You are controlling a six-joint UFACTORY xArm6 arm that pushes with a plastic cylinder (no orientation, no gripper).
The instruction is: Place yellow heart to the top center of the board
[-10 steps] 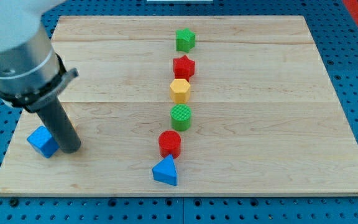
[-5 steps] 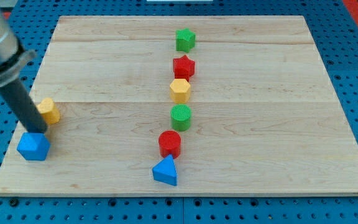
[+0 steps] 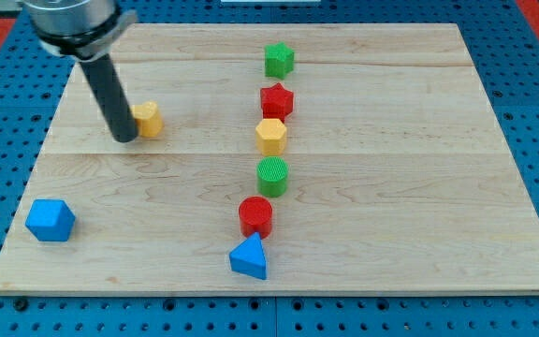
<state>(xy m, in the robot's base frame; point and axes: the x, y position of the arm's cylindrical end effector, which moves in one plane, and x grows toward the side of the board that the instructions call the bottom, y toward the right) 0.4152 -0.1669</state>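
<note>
Nearest, at lower centre of the table (image 3: 494, 234): blue triangle (image 3: 249, 257), then red cylinder (image 3: 255, 216). Farther, upper left: yellow heart (image 3: 147, 119), touching my tip (image 3: 124, 137) on its right side. No claw fitted, only rod.

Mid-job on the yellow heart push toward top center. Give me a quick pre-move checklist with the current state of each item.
1. Contact: my tip sits right against the view's left side of the yellow heart: ok.
2. Push line: a push from that side drives the heart toward the view's right; the goal also lies higher, so the angle likely needs trimming: not ok.
3. Goal spot: the green block stands near top center: not ok.
4. Path: bare board between the heart and the centre column: ok.
5. Red star lies close under the goal, risk of a bump: cannot tell.
6. Blue block is far off at lower left: ok.
</note>
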